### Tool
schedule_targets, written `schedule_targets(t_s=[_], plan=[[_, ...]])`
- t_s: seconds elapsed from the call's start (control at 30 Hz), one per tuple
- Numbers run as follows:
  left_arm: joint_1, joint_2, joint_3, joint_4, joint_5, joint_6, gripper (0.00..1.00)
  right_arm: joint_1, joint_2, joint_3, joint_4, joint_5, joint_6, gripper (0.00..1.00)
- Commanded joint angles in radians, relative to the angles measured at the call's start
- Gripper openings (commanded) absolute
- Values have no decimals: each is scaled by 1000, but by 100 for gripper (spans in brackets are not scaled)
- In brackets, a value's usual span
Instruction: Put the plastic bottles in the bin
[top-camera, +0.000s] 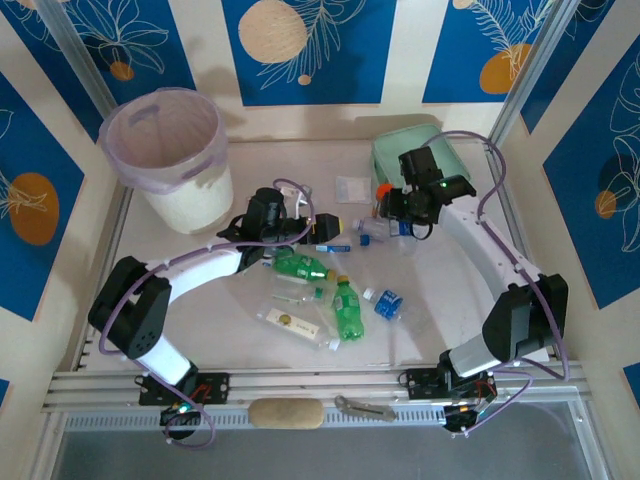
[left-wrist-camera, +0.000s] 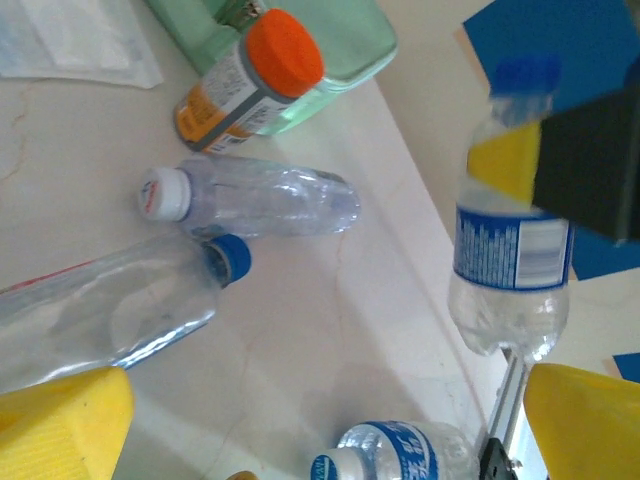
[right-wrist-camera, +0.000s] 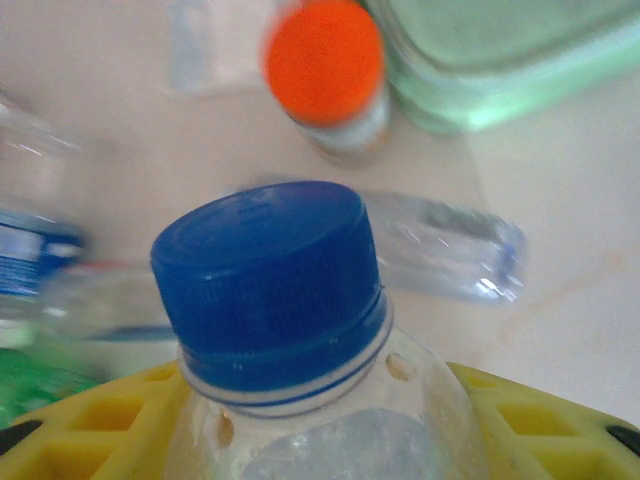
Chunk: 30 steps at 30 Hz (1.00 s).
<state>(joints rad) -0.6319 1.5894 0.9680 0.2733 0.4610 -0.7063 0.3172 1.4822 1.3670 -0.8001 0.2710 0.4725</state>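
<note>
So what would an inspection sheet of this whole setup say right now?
Surface: pale stone-look table, crowded mid-way.
Job's things: crushed plastic bottles, green and clear, lie scattered; bin far left, no bottle seen inside.
Clutter: orange-capped jar beside mint-green case; white packet; metal tool and tan pad on near rail.
Grippers: left fingers open, empty; right fingers shut on blue-capped bottle.
Cables: lilac cables follow both arms.
Surroundings: blue-and-cream leaf-print panels.

Green and clear bottles (top-camera: 347, 308) lie scattered near the upright bin (top-camera: 192, 205).
</note>
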Motion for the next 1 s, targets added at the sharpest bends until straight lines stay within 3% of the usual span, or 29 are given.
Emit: schedule_targets(t_s=[0.0, 0.27, 0.73, 0.9, 0.97], plan=[[-26, -41, 8, 49, 56, 17, 100, -3, -10, 30, 144, -187, 84, 48], [-64, -67, 3, 74, 88, 69, 100, 21, 1, -12, 404, -367, 233, 46], [-75, 24, 46, 141, 104, 38, 99, 83, -30, -77, 433, -441, 299, 45], [-75, 25, 45, 138, 92, 43, 93, 83, -41, -104, 451, -482, 318, 46], [-75, 27, 42, 142, 91, 42, 86, 85, -42, -109, 455, -497, 322, 45]])
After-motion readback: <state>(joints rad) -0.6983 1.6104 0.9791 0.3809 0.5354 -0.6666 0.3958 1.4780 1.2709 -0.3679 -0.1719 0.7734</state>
